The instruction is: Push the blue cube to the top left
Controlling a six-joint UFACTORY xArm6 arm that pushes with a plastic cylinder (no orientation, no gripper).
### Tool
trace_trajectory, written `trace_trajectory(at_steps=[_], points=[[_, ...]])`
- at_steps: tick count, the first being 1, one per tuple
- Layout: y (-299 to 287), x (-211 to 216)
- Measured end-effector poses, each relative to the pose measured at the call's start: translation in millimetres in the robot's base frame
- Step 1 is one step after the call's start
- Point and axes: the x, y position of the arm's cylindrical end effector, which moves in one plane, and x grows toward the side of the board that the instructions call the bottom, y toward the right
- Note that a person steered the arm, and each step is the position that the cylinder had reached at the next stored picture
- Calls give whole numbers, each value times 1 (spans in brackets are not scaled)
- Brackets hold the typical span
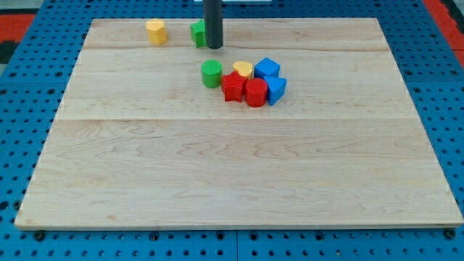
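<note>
The blue cube [267, 69] sits right of centre on your pale wooden desk [232, 167], clustered with red, yellow and blue blocks, while my tip [214, 47], an upright dark rod without fingers, seemingly touches a half-hidden green block [197, 32] up top.

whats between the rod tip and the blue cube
In the camera view, the yellow block lies between my tip and the blue cube; the green cylinder sits just off that line.
</note>
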Motion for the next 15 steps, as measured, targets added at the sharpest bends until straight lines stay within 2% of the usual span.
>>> trace_trajectory(at_steps=[1, 2, 3, 4, 5, 6, 7, 8, 9, 10, 11, 12, 13, 14, 15], points=[[6, -12], [85, 3], [154, 68], [143, 90], [80, 55], [11, 38], [33, 49], [32, 96], [-26, 62], [-49, 45], [7, 46], [-27, 17], [-101, 6], [-120, 18], [-94, 50]])
